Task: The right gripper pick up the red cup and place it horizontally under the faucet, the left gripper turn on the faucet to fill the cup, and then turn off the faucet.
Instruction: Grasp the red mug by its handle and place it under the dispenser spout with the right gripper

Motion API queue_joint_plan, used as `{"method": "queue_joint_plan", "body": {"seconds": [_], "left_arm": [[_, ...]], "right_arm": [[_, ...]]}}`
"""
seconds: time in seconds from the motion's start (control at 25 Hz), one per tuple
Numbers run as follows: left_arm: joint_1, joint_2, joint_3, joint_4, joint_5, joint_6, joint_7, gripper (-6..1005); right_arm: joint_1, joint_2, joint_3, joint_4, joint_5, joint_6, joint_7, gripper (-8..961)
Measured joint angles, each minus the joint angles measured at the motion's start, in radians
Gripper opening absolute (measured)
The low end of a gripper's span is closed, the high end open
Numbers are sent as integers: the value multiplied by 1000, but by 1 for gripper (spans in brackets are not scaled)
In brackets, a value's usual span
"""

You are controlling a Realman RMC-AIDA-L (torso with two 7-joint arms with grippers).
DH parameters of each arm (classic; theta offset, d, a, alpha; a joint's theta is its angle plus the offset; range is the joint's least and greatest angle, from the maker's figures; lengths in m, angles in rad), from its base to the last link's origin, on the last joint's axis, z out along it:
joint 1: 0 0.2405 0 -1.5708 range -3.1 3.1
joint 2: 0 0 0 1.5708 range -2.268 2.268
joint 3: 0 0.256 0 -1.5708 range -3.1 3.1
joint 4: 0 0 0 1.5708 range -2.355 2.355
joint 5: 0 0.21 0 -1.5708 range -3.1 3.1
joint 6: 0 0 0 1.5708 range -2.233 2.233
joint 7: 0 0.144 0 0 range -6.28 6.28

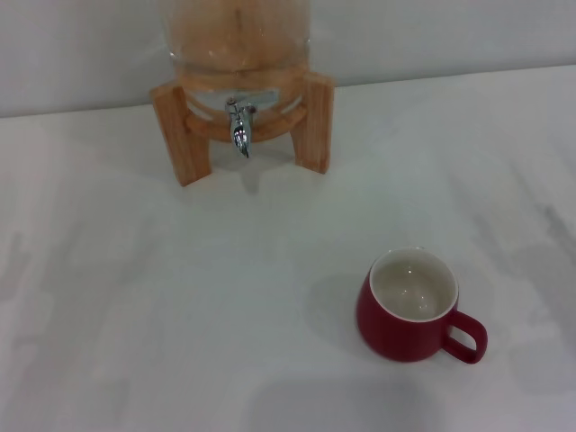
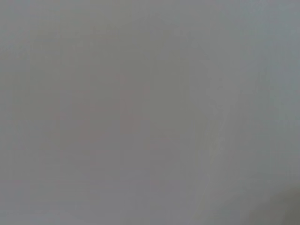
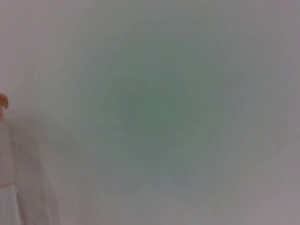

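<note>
Nearest the head camera, the red cup (image 1: 412, 308) stands upright on the white table (image 1: 135, 297), on the robot's right, handle (image 1: 465, 339) pointing right and toward the robot. The faucet (image 1: 238, 127) on the glass dispenser (image 1: 236, 40) lies well beyond, to the left. Neither gripper is visible, so cup-to-jaw bearing cannot be told; the right arm is judged nearer.

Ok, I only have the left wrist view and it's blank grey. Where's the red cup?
Observer: The red cup stands upright on the table, nearer the robot than the faucet and to its right.
Operator: Any claw near it?
Observer: None shows in the head view; the cup stands free, handle toward the robot's right.
Operator: And the faucet?
Observer: It hangs at the front of the wooden stand, with no cup under it yet.
</note>
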Motion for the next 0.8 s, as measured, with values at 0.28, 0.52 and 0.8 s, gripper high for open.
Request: {"method": "queue_joint_plan", "body": {"seconds": [0.28, 0.52, 0.8], "left_arm": [[3, -3, 1, -4, 22, 0, 3, 861], [-1, -3, 1, -2, 31, 0, 4, 861], [2, -5, 1, -1, 47, 0, 3, 861]], "right_arm": [[-20, -1, -22, 17, -15, -6, -1, 854], [-32, -1, -23, 25, -15, -13, 1, 853], [-55, -4, -28, 41, -15, -41, 7, 850]]}}
